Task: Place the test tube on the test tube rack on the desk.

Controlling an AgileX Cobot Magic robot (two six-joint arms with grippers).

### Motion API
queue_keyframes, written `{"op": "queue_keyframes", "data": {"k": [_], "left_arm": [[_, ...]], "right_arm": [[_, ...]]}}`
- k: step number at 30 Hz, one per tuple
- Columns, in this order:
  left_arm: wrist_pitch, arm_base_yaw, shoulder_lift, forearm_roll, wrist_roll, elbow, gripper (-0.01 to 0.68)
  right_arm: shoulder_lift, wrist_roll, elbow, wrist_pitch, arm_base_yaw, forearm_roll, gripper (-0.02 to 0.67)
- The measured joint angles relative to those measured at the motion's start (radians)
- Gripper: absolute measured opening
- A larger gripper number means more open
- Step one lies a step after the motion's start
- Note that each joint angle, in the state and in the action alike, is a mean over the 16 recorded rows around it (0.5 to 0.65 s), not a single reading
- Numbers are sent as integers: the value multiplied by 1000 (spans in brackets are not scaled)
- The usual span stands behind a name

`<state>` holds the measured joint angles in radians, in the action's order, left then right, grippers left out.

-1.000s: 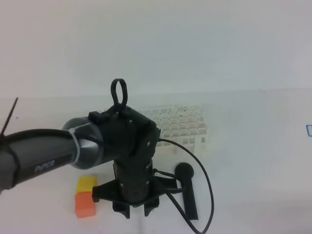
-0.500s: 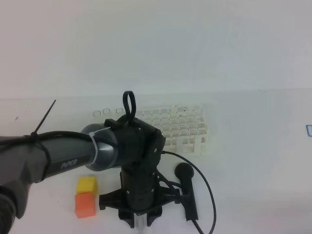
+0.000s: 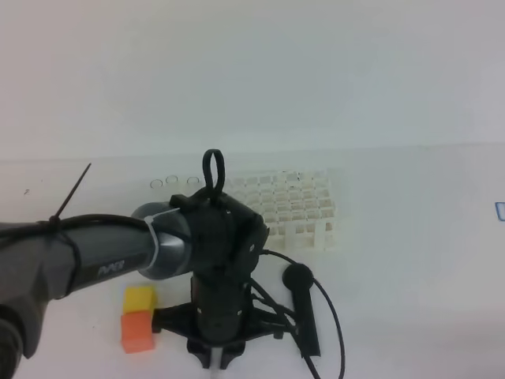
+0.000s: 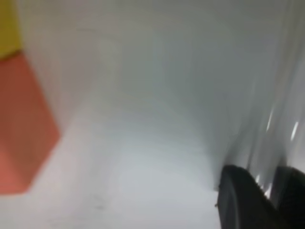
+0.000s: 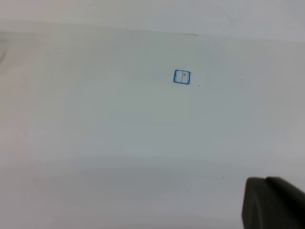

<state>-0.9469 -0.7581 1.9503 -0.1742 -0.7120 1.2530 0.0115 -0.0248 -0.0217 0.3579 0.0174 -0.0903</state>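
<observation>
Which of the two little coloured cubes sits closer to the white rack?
The yellow cube. It lies behind the orange cube, touching it, on the side toward the test tube rack.

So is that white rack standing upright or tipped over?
Upright: the test tube rack stands on the desk, its grid of square holes facing up.

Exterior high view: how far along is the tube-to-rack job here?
Done: nothing yet; no tube is discernible in the test tube rack. In hand: the left gripper is down at the desk beside the orange cube, fingers close around glassy glints, probably the test tube; grip unconfirmed. Left: lifting, carrying, inserting into the rack.
</observation>
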Motion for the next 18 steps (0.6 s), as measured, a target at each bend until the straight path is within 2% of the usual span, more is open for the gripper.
{"op": "queue_keyframes", "data": {"k": [11,18], "left_arm": [[5,0,-201,-241,82,24,111],[74,1,-340,-261,227,31,111]], "right_arm": [[0,0,0,0,0,-1,-1],[0,0,0,0,0,0,-1]]}}
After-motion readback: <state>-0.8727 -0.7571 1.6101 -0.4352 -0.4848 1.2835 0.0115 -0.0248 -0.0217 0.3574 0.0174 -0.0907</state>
